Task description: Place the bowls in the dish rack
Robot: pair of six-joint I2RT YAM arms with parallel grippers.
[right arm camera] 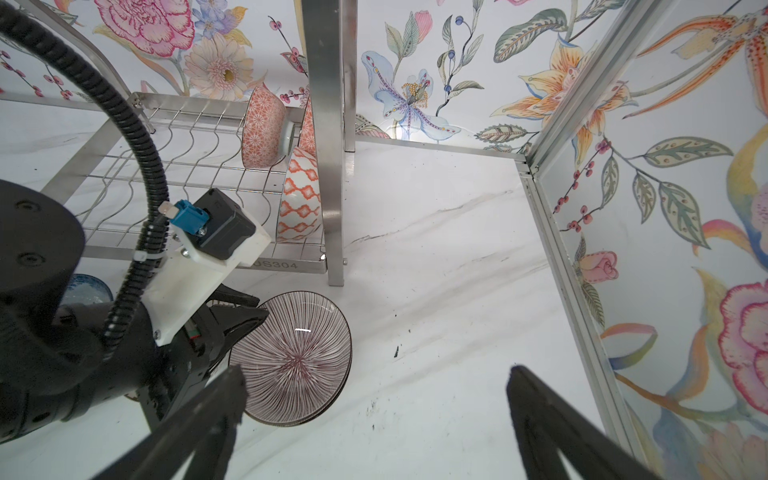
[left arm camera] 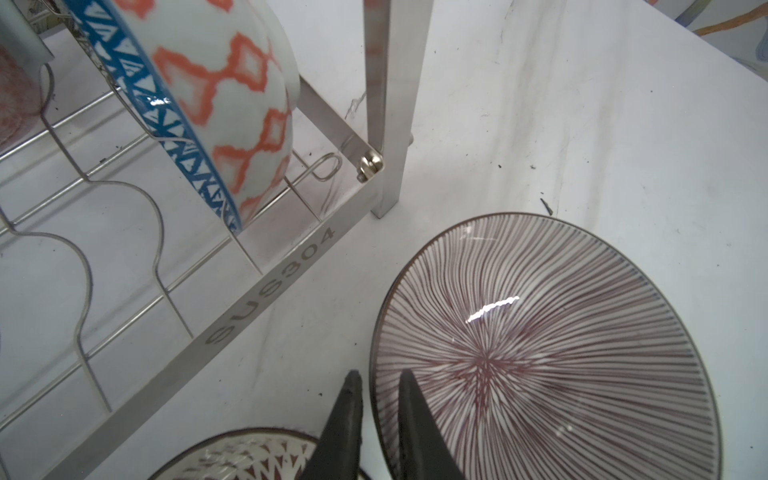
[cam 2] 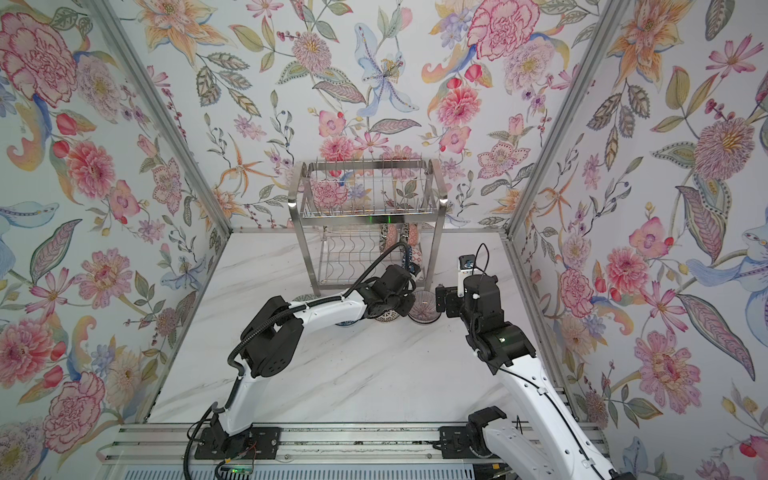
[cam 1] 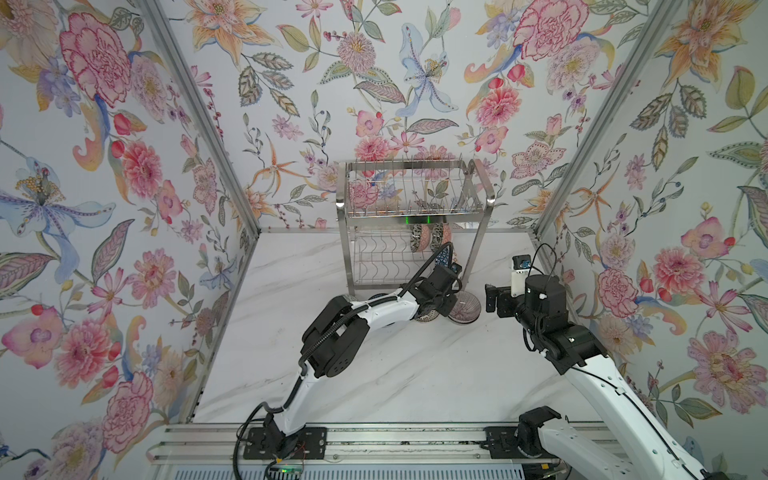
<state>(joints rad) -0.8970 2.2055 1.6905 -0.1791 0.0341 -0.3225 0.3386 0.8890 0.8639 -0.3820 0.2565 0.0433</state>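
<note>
The purple striped bowl point(cam 1: 467, 309) point(left arm camera: 540, 353) point(right arm camera: 299, 357) sits on the table by the front right leg of the dish rack point(cam 1: 374, 222) point(left arm camera: 270, 291). My left gripper point(cam 1: 449, 303) point(left arm camera: 380, 380) is closed narrow across its rim, one finger inside, one outside. My right gripper point(cam 1: 490, 297) point(right arm camera: 374, 374) hangs open and empty just right of that bowl. On edge in the lower tier stand a red-white lattice bowl point(left arm camera: 232, 104) point(right arm camera: 301, 199) with a blue-triangle rim point(left arm camera: 166, 124) and two pink-patterned bowls point(right arm camera: 264, 129).
A brown-triangle bowl point(left arm camera: 241, 457) point(cam 1: 426, 318) lies on the table under my left wrist, and a blue bowl point(right arm camera: 85, 289) beyond it. The rack's leg point(right arm camera: 328, 124) rises close to the striped bowl. The right wall frame point(right arm camera: 552, 257) is near my right gripper.
</note>
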